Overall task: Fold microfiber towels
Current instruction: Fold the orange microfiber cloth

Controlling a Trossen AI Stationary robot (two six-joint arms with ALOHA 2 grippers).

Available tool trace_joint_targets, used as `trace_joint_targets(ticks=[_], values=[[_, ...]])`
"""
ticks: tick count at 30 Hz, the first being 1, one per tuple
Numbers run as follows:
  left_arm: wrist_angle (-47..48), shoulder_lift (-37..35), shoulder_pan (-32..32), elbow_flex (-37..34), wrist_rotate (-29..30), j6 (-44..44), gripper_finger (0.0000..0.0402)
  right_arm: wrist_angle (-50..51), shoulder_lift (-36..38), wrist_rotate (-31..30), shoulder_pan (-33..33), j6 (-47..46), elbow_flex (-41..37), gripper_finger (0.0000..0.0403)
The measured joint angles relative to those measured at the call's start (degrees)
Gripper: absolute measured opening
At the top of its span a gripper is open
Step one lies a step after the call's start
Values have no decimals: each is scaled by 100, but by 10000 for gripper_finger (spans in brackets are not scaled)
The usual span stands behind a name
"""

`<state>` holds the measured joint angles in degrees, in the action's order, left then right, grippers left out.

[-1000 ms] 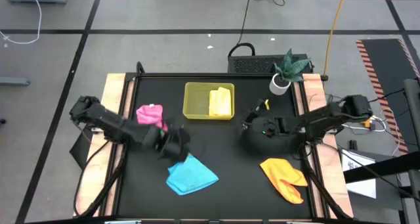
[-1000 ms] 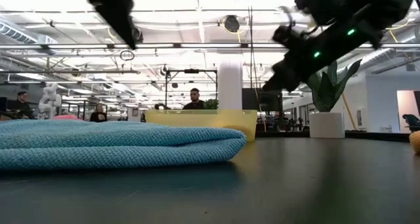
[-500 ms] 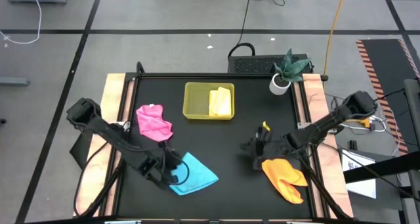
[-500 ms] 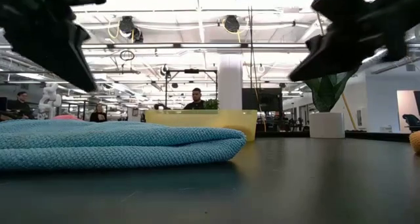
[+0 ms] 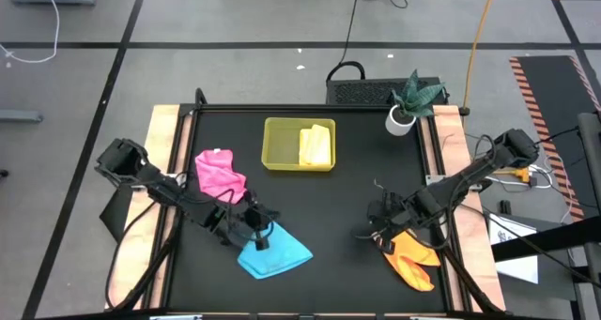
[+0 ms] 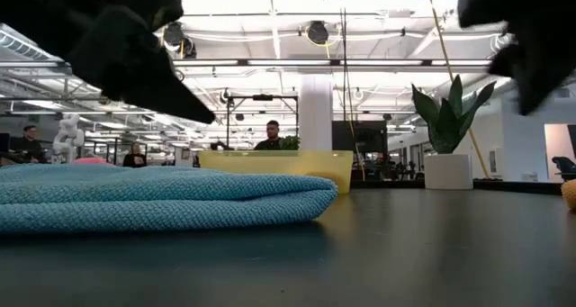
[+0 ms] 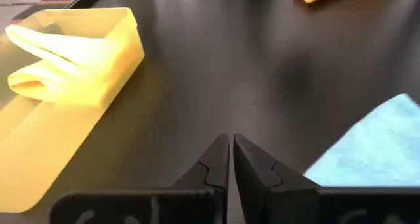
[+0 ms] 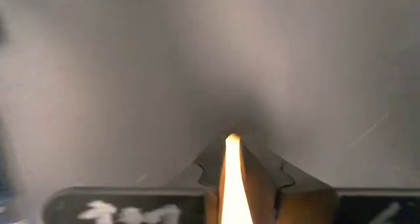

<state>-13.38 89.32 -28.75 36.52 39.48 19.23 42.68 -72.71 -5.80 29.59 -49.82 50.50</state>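
Note:
A sky blue towel lies folded near the table's front, left of the middle. My left gripper hangs shut just over its far left corner, above the black table beside the blue cloth. At the front right lies an orange towel. My right gripper points down at its left edge, fingers a narrow slit apart, with orange showing through the slit. A pink towel lies crumpled at the left. A folded yellow towel sits in the tray. My right gripper stands at the orange towel's left edge, coming from above. Orange shows between its fingers in the right wrist view, but I cannot tell whether they touch the cloth or only stand over it.
A potted plant stands at the far right corner. The yellow-green tray sits at the far middle. Bare black table lies between the blue and orange towels. Wooden rails line the left and right sides. People show in the room beyond.
My left gripper has come down toward the near edge and tipped more level, ending at the blue towel's far left corner. My right gripper has swung from the table's middle toward the near right and turned to point down at the orange towel. The towels have kept still.

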Motion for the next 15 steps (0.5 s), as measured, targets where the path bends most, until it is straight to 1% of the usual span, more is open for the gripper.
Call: trace_joint_targets(ticks=[1, 3, 7, 9, 12, 15], values=[[-49, 0, 44, -41, -23, -62, 26, -30, -21, 263, 17, -285, -34, 47], [-38, 0, 128, -93, -43, -96, 26, -48, -104, 535, 72, -759, -99, 69], [-30, 0, 276, -160, -45, -187, 26, -47, -300, 696, 130, -1403, -255, 118], [-39, 0, 324, -160, -59, -333, 26, -44, -428, 828, 128, -1754, -365, 133], [-47, 0, 412, -160, -239, -587, 26, -36, -662, 1076, 126, -2201, -548, 136], [-95, 0, 512, -160, -410, -802, 26, -40, -951, 1408, 126, -2261, -636, 119]])
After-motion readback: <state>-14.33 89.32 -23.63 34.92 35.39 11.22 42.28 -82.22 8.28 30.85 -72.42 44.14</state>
